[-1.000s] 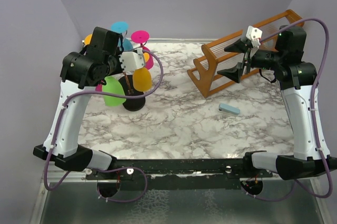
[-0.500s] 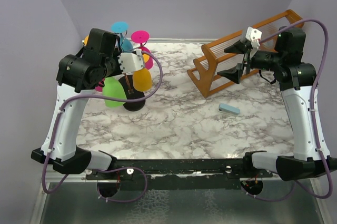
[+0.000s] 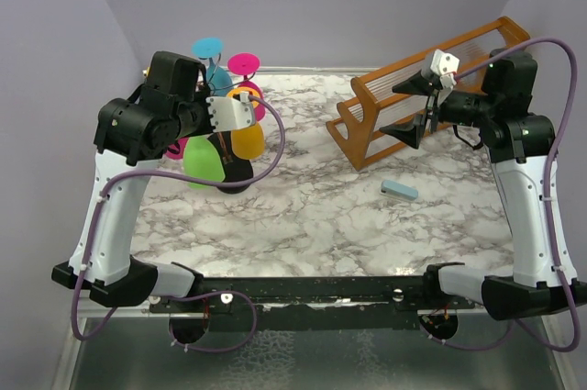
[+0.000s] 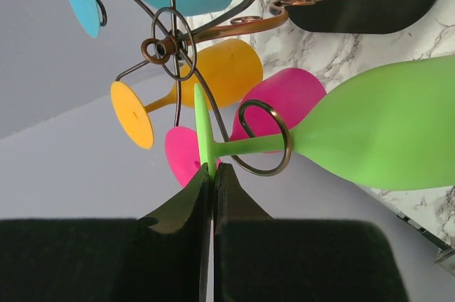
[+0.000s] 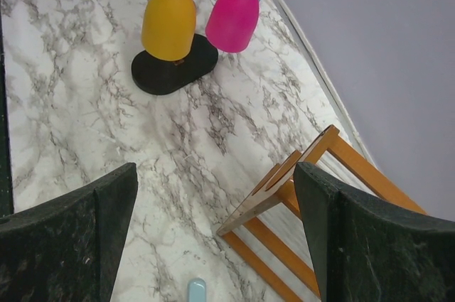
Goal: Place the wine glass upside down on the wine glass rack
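Through the left wrist camera: shows the left pincer (image 4: 210, 170) pressed together on the thin rim of the green glass (image 4: 384, 131), gripping the foot (image 4: 201, 121) right at the fingertips. Runs the stem sideways from there through one curled hook (image 4: 264, 173) of the wire rack (image 4: 169, 46), just ahead of the tips, with the bowl hanging out to the right past the hook. Leaves the other coloured glasses (image 4: 227, 71) further ahead. From overhead: puts the left arm (image 3: 138, 124) further out to the left than a second ago, with the green bowl hanging foot-up in nearly the same spot, just under the pincer. Suggests a stem already threaded and a foot being settled against the hook; leaves, by the look of it, only the letting go. Through the right wrist camera: finds the right pincer (image 5: 213, 174) spread wide with nothing between its fingers, hardly moved over that second. Places the wooden rack (image 5: 313, 174) by the right finger, a small blue block (image 5: 197, 290) nearer in, and the black base (image 5: 174, 67) well ahead on the marble table (image 5: 85, 124).
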`<state>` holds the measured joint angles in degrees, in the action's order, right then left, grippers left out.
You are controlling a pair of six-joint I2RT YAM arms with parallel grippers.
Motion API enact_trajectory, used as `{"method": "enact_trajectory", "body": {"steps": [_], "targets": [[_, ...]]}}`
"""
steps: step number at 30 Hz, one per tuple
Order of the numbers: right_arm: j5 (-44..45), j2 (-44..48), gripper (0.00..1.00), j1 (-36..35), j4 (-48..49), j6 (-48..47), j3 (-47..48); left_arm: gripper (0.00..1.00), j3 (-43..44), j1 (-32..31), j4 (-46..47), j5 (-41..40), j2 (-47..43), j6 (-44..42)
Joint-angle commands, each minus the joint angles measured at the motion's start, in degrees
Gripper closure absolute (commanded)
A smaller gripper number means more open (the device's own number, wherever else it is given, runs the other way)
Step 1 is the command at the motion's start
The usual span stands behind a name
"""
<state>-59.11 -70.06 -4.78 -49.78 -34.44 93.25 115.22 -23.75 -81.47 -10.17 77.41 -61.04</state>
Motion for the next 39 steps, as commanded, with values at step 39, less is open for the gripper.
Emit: {"method": "enact_trajectory", "body": {"steps": [39], "targets": [[2.22, 1.46, 0.09, 0.23, 0.12, -1.07, -1.93, 0.68, 0.82, -0.91, 0.2, 9.13, -0.3, -0.04]]}}
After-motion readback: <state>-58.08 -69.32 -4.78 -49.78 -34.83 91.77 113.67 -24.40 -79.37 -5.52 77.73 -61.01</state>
